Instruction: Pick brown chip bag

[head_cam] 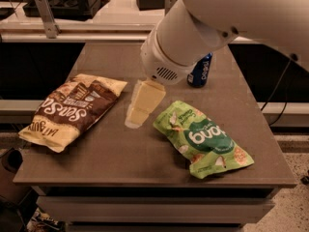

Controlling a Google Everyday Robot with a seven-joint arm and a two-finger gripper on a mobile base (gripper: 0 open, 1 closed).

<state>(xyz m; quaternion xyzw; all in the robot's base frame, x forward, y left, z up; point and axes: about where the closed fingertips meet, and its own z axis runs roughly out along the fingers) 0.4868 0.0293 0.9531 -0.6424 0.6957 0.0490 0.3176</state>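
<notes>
**Spotter:** Where are you, and where's the bag?

**Me:** My gripper (134,120) hangs tip-down over bare tabletop near the middle of the table (145,168), in the gap between the two bags. Whether it is apart or together, I cannot tell, nor whether the tip touches the surface. The brown chip bag (72,111) lies flat to the left of it, slanted, with its upper pale end nearest me and not touching.

**Spotter:** Edges?

**Me:** The brown bag's lower pale end pokes a little past the table's left edge. The green bag (203,138) lies on the other side of my gripper, with its lower end close to the front right corner but still on the top. The blue can (200,71) stands upright towards the back right, partly hidden behind my arm (193,37).

**Spotter:** Room to move?

**Me:** There is open surface in front of my gripper to the front edge, and behind the brown bag to the back edge. The gap between the bags is narrow.

**Spotter:** Count?

**Me:** Two bags, one brown and one green. One can. One gripper.
</notes>
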